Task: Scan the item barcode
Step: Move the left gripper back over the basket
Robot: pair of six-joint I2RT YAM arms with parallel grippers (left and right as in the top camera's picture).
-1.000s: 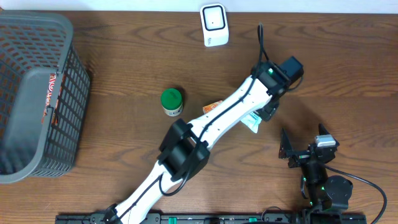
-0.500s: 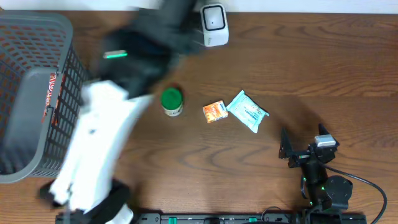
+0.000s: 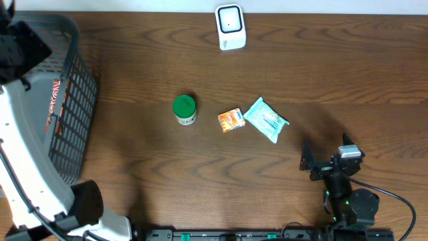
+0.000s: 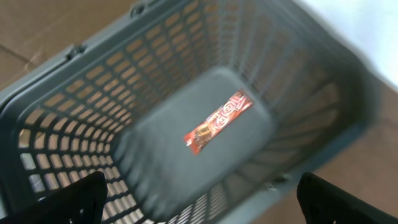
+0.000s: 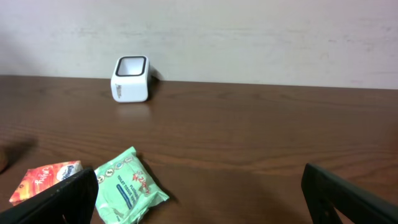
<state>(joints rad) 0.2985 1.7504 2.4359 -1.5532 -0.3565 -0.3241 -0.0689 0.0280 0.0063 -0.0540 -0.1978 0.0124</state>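
While the left gripper (image 4: 208, 202) hangs spread and empty over the basket (image 4: 93, 112), jar (image 3: 184, 109), orange packet (image 3: 230, 120) and green pack (image 3: 266, 120) lie on the surface (image 3: 348, 73), apart from the scanner (image 3: 229, 25). Right gripper (image 5: 205, 196) spread, idle. Risk: flat packets could slip the pinch; barcode could face away.

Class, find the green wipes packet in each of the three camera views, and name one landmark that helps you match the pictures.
Overhead: the green wipes packet lies right of centre, just right of an orange packet.
Left wrist: not in it; this view looks down into the basket.
Right wrist: lower left of the picture, again right of the orange packet.
Shared landmark: the white scanner, beyond the packet in both the overhead and right wrist views.
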